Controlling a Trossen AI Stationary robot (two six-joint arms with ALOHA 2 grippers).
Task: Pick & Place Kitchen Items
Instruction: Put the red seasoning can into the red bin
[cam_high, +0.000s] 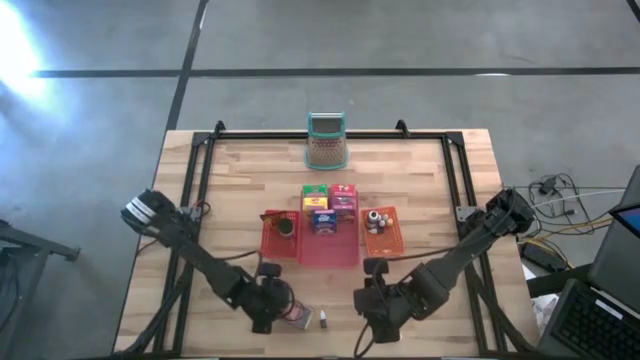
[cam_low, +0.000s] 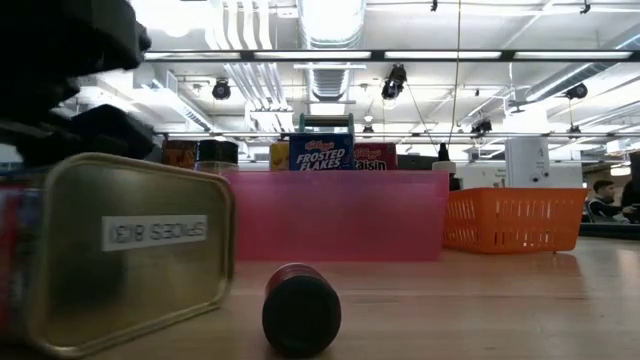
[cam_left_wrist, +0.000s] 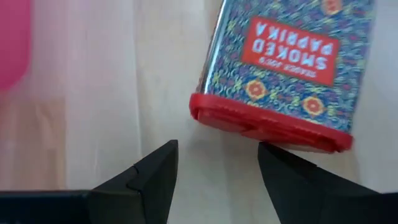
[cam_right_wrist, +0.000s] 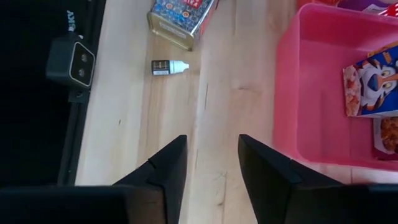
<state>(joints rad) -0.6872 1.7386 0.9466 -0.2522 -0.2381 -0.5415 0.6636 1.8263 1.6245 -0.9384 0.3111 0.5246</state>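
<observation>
Paprika tin (cam_left_wrist: 283, 68) lying flat just ahead of the left gripper (cam_left_wrist: 217, 165), fingers apart and empty, needing squaring across its narrow sides before closing; right gripper (cam_right_wrist: 211, 163) likewise parted, hovering empty beside the pink tray (cam_right_wrist: 292, 93).

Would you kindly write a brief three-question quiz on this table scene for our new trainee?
1. True or false: the smoked paprika tin stands upright.
2. Which lies beside the tin on the bare wood: A) small dropper bottle B) spoon C) mug?
3. Fill in: the Frosted Flakes box sits in the ___ bin.

Key: 1 false, it lies on its side; 2 A; 3 pink.
</observation>
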